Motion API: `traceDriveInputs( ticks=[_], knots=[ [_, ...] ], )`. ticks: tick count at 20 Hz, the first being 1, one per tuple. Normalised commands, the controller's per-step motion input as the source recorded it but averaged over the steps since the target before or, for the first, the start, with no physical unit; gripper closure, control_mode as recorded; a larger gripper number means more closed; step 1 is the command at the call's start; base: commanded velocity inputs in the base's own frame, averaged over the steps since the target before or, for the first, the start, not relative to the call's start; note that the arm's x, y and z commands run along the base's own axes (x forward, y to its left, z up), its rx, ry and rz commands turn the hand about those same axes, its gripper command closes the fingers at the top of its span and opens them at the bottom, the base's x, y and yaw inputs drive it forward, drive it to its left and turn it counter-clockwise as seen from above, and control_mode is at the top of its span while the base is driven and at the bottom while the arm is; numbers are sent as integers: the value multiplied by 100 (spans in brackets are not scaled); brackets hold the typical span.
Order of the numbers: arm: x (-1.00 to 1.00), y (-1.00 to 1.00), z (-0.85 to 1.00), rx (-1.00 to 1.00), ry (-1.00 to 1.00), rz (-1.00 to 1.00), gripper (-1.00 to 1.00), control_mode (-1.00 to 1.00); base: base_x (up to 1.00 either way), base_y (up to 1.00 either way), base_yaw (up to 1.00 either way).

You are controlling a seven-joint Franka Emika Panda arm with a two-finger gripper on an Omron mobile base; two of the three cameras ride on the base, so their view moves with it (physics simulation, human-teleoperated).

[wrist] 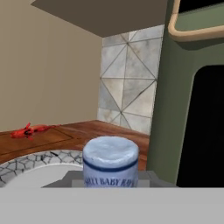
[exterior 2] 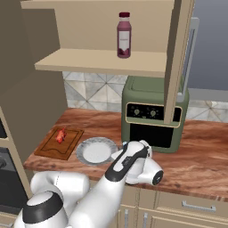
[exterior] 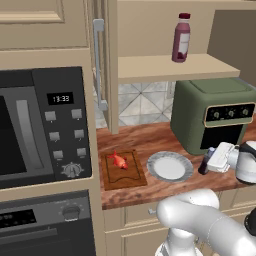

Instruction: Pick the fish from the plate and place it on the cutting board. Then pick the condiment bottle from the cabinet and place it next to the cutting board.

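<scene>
Bottle (wrist: 110, 162) clamped in end effector (exterior: 209, 162), low at table front, plate (exterior: 170, 167) between it and board (exterior: 123, 170). Fish (exterior: 118, 159) already on board. Judgement: carry bottle over plate, keep upright, set beside board's edge.

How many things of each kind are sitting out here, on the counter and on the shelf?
Bottles: 2, maroon bottle on the shelf, small bottle held by the gripper
Fish: 1
Plate: 1
Cutting board: 1
Toaster oven: 1
Total: 6
</scene>
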Motion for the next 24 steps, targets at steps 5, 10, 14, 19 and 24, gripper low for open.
traceDriveInputs(
  ticks=[5, 10, 14, 19, 24],
  knots=[
    [0, 0, 0, 0, 0, 0, 100, -100, 0, 0, 0],
    [0, 0, 0, 0, 0, 0, 100, -100, 0, 0, 0],
    [0, 0, 0, 0, 0, 0, -100, -100, 0, 0, 0],
    [0, 0, 0, 0, 0, 0, -100, -100, 0, 0, 0],
    [0, 0, 0, 0, 0, 0, -100, -100, 0, 0, 0]
  ],
)
